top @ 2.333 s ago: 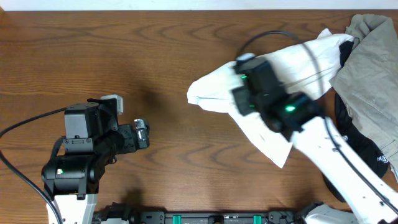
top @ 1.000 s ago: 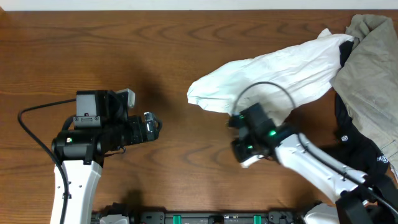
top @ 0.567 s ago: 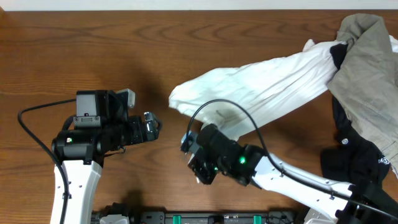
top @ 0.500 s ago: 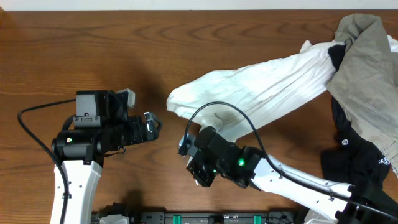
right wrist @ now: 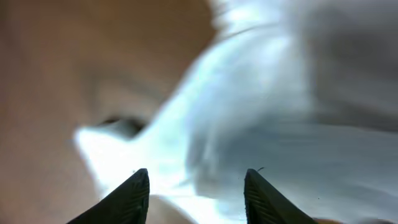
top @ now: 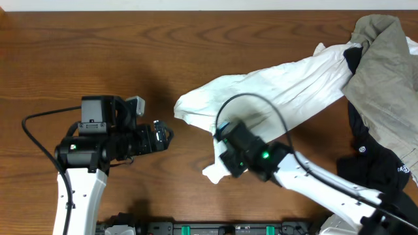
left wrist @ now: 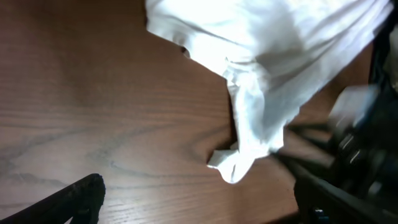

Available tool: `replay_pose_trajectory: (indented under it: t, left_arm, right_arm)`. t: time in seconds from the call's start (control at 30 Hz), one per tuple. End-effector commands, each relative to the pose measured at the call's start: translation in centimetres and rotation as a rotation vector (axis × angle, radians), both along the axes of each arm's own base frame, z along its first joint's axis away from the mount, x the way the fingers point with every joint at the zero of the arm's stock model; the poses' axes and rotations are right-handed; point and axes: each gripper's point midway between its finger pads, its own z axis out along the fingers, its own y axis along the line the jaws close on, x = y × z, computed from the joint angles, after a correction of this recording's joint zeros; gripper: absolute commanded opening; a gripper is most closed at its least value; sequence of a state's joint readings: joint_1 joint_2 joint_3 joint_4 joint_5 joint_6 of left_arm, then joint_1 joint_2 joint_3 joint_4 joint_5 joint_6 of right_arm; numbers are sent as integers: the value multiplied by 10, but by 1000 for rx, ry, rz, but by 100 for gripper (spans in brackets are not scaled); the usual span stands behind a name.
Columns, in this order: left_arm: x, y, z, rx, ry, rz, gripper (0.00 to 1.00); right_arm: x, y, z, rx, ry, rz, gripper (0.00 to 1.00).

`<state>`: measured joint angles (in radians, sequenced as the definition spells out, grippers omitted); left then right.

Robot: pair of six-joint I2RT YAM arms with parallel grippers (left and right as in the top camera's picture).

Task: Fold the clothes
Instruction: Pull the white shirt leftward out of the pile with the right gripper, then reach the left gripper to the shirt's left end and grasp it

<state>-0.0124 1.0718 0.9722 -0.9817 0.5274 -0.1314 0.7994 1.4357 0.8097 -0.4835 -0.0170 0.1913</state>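
So far: no fold has been made. The T-shirt point(top: 281, 85) is a long, rumpled band and not a flat panel.
T-shirt position: it runs across the counter point(top: 98, 52) from the far right toward the near middle. Its far-right end lies against the pile of other garments, and a loose corner trails out at the near end.
Print: no black graphic shows on the visible cloth, so which face is up cannot be told.
Other garments: the grey-olive garment point(top: 385, 72) lies over the shirt's far-right end. The black garment point(top: 372, 163) sits just near of that, touching or overlapping the shirt there.
Right end effector point(right wrist: 196, 186): it is over the shirt's near corner with the fingers standing apart. White cloth fills the wrist view beyond them, and nothing looks pinched.
Left end effector point(top: 160, 134): it is spread wide and holds nothing. It hangs left of the shirt, pointing toward it, with bare counter between them.
Done: at most, the shirt is partly pulled out from the pile.
Left to do: free the far-right end from the other two garments and spread the shirt flat with sleeves and hem laid out. Only then can the folds be made, so nearly the whole task seems to lie ahead.
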Motion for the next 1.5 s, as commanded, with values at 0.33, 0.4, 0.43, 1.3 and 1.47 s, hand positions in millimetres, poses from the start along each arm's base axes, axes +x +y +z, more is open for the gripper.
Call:
replay_pose_trajectory:
  t: [0.33,0.4,0.43,1.3,1.47]
  left_arm:
    - [-24,-84,-35,164,-33,-396,86]
    - [-24,-97,-45,209,-41,-450,87]
    - [-25,-104,-50,220,-42,-476,87]
    - [-25,-167,-146,263,148,-494,84]
    - [-21,-171,-147,328,73,-505,83]
  right_arm:
    - [71,-96,45,8,-94,-513,53]
    - [67,-105,41,-16,-64,-530,53]
    - [65,-108,39,-26,-53,-535,53]
    - [53,-118,32,-73,-3,-542,55]
    - [53,-118,32,-73,-3,-542,55]
